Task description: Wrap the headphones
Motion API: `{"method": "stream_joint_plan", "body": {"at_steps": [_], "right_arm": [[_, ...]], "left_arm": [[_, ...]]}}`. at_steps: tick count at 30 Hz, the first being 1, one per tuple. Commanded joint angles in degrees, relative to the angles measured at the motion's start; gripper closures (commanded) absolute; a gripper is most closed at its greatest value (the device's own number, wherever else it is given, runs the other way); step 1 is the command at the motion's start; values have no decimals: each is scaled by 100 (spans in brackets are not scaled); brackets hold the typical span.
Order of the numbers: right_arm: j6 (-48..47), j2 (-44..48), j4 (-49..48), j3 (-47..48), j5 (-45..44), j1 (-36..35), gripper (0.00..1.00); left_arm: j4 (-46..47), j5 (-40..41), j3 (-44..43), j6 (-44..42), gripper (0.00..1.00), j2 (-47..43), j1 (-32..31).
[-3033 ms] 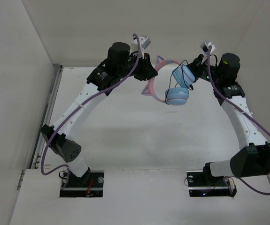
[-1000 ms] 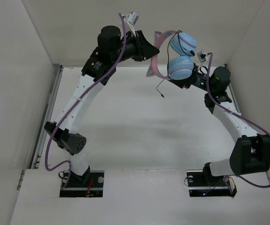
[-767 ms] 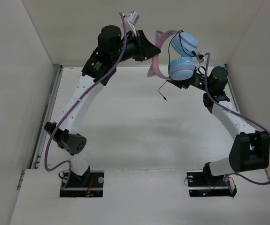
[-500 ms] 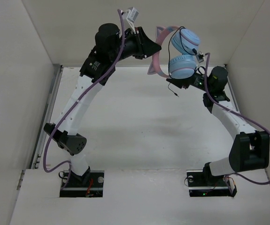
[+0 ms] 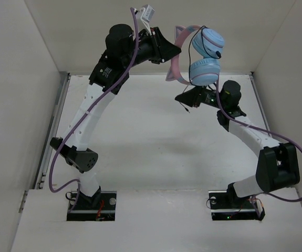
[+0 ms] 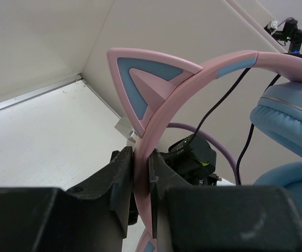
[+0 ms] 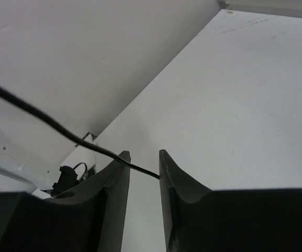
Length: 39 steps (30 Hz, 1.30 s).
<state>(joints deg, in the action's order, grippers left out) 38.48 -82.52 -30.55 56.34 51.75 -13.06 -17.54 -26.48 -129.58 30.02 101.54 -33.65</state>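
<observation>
White desk (image 5: 140, 142) lies below; my left end effector (image 6: 140, 176) pinches the pink cat-eared, blue-cupped headphones (image 5: 204, 69) by the headband (image 6: 158, 118), while my right end effector (image 7: 144, 160) is slightly spread around their thin black cable (image 7: 45, 122).

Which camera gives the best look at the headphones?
The top external view: the headphones show nearly whole, both blue cups and the pink band. The left wrist view shows mostly one cat ear and the band clamped in the left jaws; the right wrist view shows only the black cable.
</observation>
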Motion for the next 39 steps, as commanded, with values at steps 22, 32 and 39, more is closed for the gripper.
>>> {"method": "stream_joint_plan", "body": {"at_steps": [22, 32, 39], "right_arm": [[-1384, 781, 1337, 113, -173, -210, 100], [-4901, 773, 5224, 1625, -1448, -974, 100], [-5867, 694, 6155, 1986, -1745, -1387, 100]], "left_arm": [[541, 1284, 29, -198, 100, -11, 592], [480, 2112, 56, -541, 100, 253, 566], [471, 2349, 38, -664, 99, 288, 513]]}}
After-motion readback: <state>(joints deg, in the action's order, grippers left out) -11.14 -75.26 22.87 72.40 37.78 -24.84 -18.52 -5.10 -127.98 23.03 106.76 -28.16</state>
